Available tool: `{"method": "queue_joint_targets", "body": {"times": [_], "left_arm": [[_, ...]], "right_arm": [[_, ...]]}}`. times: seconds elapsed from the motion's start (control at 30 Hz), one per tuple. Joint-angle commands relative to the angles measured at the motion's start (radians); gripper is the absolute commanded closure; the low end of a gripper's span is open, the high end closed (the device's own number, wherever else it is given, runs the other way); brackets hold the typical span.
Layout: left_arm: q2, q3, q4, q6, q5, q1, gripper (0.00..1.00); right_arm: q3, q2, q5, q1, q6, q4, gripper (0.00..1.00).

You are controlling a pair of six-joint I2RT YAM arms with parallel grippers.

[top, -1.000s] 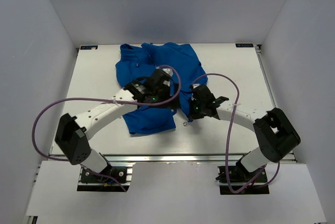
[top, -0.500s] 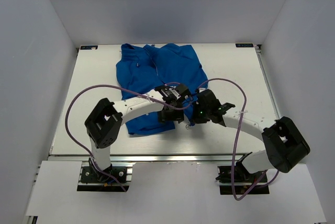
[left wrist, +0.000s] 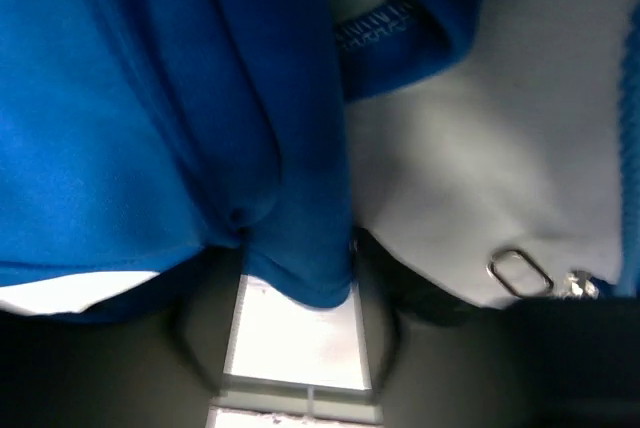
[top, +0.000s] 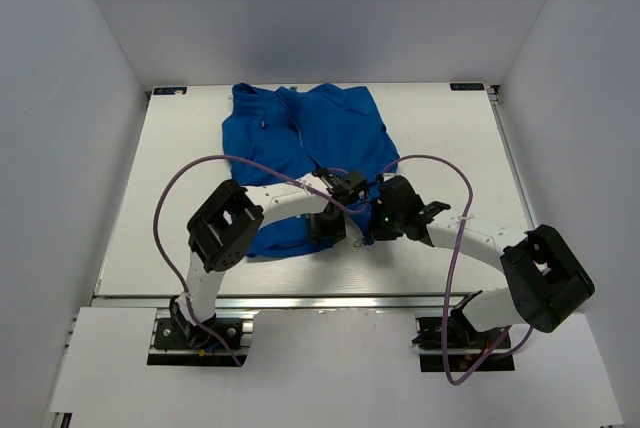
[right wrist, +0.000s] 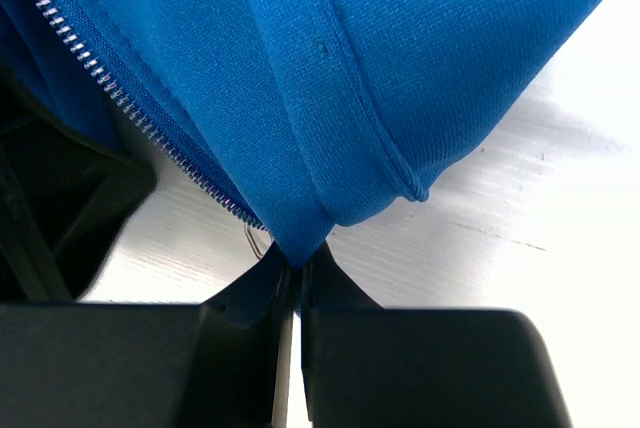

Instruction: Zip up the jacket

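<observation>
The left gripper was wide open a moment ago. Now its jaws are coming together, but there is still a gap between them. The bottom edge of the jacket hangs down into that gap, and it does not look pinched yet. This gripper has also moved. It was up over the middle of the jacket, and now it is down at the bottom edge, just beside the right gripper.

The right gripper has not changed. It is clenched tight on the bottom corner of the other front side, next to the zipper teeth. The little silver pull lies close by on the white tabletop. I think the two sides are being brought together so the zipper can be started.

The jacket lies flat, from the middle of the far edge of the tabletop down toward the near edge.

The left arm is folded up tight and reaches to the right. The right arm stretches low to the left to meet it.
</observation>
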Motion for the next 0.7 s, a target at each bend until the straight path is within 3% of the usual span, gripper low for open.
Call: {"method": "queue_joint_targets", "body": {"times": [0.0,0.03,0.1,0.13,0.2,0.37,0.53,0.67], "left_arm": [[0.002,0.044,-0.020,0.010,-0.026,-0.004,0.47],[0.001,0.056,-0.025,0.019,-0.027,-0.004,0.62],[-0.010,0.064,-0.033,0.044,-0.026,-0.004,0.79],[-0.030,0.067,-0.027,0.057,-0.023,-0.004,0.92],[-0.066,0.057,-0.002,0.094,-0.011,-0.006,0.99],[-0.304,-0.184,0.252,0.226,0.097,-0.004,0.94],[-0.494,-0.405,0.306,0.225,0.082,0.025,0.94],[-0.670,-0.625,0.421,0.231,0.153,0.065,0.77]], "right_arm": [[-0.018,-0.025,-0.004,-0.004,0.017,0.009,1.00],[-0.019,-0.027,-0.004,-0.005,0.017,0.007,1.00],[-0.019,-0.024,-0.004,-0.005,0.017,0.004,1.00],[-0.018,-0.019,-0.004,-0.005,0.016,0.001,1.00],[-0.015,-0.016,-0.004,-0.005,0.013,-0.003,1.00],[-0.005,-0.013,-0.001,-0.004,0.003,-0.014,1.00],[-0.001,-0.013,0.032,-0.004,-0.012,-0.026,1.00],[0.002,-0.002,0.029,-0.005,-0.033,-0.034,1.00]]}}
